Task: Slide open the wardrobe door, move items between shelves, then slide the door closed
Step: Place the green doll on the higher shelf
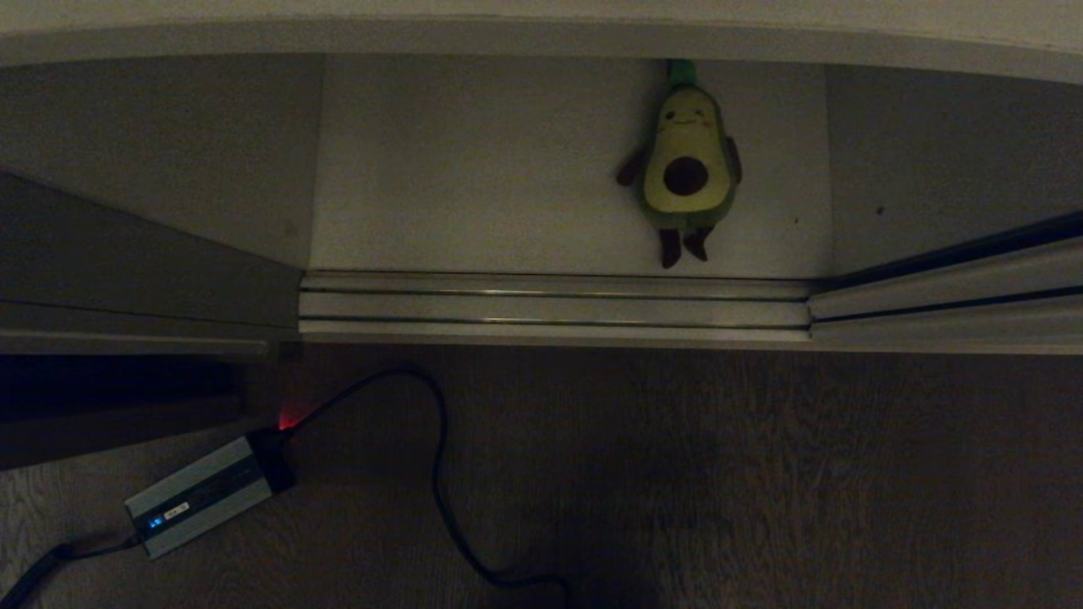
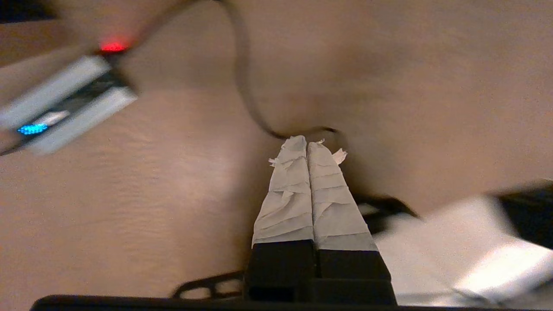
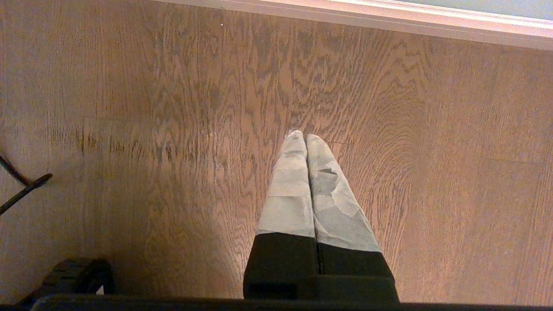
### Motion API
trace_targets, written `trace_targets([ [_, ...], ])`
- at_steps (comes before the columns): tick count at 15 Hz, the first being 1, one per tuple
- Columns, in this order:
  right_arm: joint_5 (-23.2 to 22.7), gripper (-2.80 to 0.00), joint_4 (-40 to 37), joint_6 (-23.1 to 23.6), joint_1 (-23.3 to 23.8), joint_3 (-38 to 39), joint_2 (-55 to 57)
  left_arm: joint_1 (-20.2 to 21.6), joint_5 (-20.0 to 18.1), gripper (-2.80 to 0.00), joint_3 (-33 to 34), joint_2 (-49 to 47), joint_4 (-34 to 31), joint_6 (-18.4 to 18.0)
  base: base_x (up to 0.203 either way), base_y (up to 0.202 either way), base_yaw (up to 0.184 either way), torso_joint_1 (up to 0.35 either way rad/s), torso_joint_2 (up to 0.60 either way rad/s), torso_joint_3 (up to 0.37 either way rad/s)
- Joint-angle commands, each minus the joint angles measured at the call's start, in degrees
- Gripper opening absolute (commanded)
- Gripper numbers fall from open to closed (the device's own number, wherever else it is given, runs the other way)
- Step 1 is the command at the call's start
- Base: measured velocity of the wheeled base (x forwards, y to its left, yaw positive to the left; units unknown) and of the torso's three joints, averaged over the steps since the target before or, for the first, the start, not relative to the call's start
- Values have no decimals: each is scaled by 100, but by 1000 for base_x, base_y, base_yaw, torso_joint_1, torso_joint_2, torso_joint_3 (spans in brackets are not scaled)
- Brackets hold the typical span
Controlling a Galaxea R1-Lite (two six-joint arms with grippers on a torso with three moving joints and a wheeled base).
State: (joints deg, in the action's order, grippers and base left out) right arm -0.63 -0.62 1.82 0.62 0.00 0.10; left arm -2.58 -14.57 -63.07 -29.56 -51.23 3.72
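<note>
Lengthwise, avocado (image 1: pixel 687 161): legs toward track (image 1: pixel 554 306).

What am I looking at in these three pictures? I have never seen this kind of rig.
A wheeled robot with two arms faces an open wardrobe. Its head camera looks down at an avocado plush toy lying on the bottom shelf, behind the metal floor track. On the wooden floor lie a grey box and its black cable. The other two pictures come from cameras on each wrist: the left gripper and right gripper both point at the floor, taped fingers shut, holding nothing.
</note>
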Motion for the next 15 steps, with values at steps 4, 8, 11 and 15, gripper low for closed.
trace_targets([
  [4,2,-280,1,3,-1,19,-1,230,934,-280,1904,1495,816,-191,0,0,0,0,0,0],
  [8,0,-280,1,3,-1,25,-1,240,1244,-280,3456,2347,1869,-452,0,0,0,0,0,0],
  [11,-7,-280,1,3,-1,18,-1,240,1694,-280,4974,2824,3492,-955,0,0,0,0,0,0],
  [15,-4,-280,1,3,-1,26,-1,225,1538,-280,6186,2951,5320,-1104,0,0,0,0,0,0],
])
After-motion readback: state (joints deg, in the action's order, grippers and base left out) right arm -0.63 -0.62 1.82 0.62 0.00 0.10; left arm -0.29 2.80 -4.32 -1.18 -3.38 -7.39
